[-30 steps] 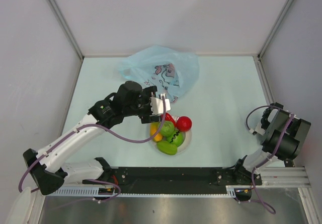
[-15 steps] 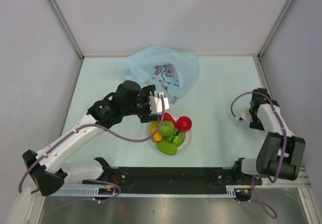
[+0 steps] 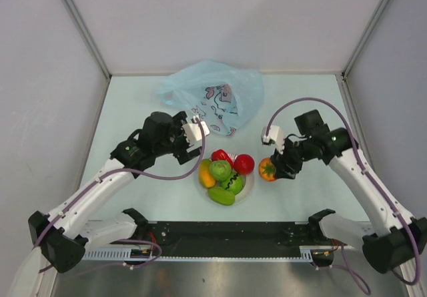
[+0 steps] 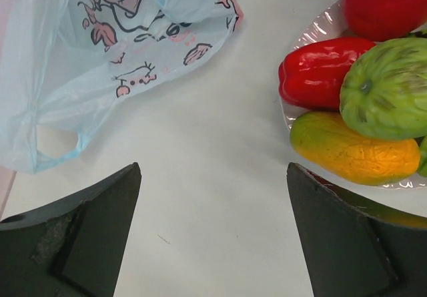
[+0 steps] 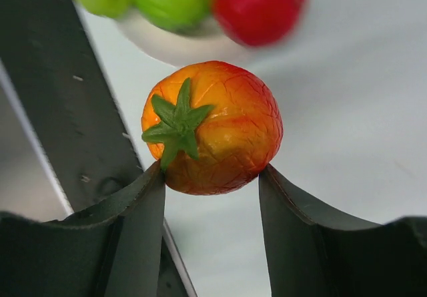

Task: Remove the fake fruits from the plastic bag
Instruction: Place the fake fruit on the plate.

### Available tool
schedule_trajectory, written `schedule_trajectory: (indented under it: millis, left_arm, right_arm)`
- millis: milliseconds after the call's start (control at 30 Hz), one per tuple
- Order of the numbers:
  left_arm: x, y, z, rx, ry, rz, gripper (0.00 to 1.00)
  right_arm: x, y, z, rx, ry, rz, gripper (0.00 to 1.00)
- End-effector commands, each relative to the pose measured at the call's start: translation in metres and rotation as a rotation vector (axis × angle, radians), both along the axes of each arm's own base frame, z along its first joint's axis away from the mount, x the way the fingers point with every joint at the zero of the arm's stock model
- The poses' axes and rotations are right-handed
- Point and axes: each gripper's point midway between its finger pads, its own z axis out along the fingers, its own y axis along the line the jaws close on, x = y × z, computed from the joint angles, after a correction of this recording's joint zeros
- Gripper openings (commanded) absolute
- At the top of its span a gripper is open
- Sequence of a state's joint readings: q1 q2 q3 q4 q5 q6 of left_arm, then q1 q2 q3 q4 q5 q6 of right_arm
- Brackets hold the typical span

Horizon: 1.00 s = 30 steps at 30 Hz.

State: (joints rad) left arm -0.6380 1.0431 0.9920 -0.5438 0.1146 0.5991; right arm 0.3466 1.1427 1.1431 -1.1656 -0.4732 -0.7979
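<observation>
The light-blue plastic bag (image 3: 213,97) lies crumpled at the back of the table; it also shows in the left wrist view (image 4: 100,57). A clear plate (image 3: 249,189) holds a red pepper (image 3: 221,155), a red ball fruit (image 3: 244,163), green fruits (image 3: 221,170) and a yellow-orange mango (image 3: 205,174). My left gripper (image 3: 200,135) is open and empty over bare table between bag and plate (image 4: 213,170). My right gripper (image 3: 273,169) is shut on an orange tomato-like fruit (image 5: 213,127) just right of the plate.
The black rail (image 3: 233,233) of the arm bases runs along the near edge. White walls enclose the table on three sides. In the left wrist view the pepper (image 4: 320,70), green fruit (image 4: 387,90) and mango (image 4: 353,150) lie right of my fingers.
My right arm swung in from the far right and now holds the orange fruit beside the plate. My left gripper drew back from the plate towards the left.
</observation>
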Motion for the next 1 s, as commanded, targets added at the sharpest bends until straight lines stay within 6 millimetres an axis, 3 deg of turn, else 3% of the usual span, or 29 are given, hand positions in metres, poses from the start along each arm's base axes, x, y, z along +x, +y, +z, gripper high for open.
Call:
schedule_trajectory:
  millis: [0, 33, 133, 300, 400, 800, 967]
  left_arm:
    - [0.008, 0.014, 0.011, -0.092, 0.018, 0.098, 0.96]
    - [0.008, 0.016, 0.011, -0.097, 0.032, 0.107, 0.96]
    - [0.011, 0.021, 0.010, -0.096, 0.031, 0.127, 0.96]
    - [0.021, 0.032, 0.013, -0.106, 0.032, 0.170, 0.96]
    - [0.024, 0.034, 0.015, -0.111, 0.027, 0.178, 0.95]
    - [0.026, 0.039, 0.012, -0.126, 0.044, 0.192, 0.96]
    - [0.026, 0.041, 0.010, -0.117, 0.050, 0.191, 0.95]
  right_arm:
    - [-0.040, 0.054, 0.020, 0.269, 0.044, 0.047, 0.26]
    - [-0.047, 0.057, 0.009, 0.273, 0.075, 0.028, 0.26]
    - [-0.053, 0.077, 0.010, 0.315, -0.008, 0.101, 0.26]
    - [-0.068, 0.088, -0.013, 0.261, -0.050, 0.185, 0.28]
    - [-0.069, 0.086, -0.030, 0.231, -0.045, 0.196, 0.28]
    - [-0.059, 0.088, -0.053, 0.201, -0.028, 0.163, 0.31]
    - [-0.045, 0.082, -0.066, 0.178, 0.010, 0.122, 0.32]
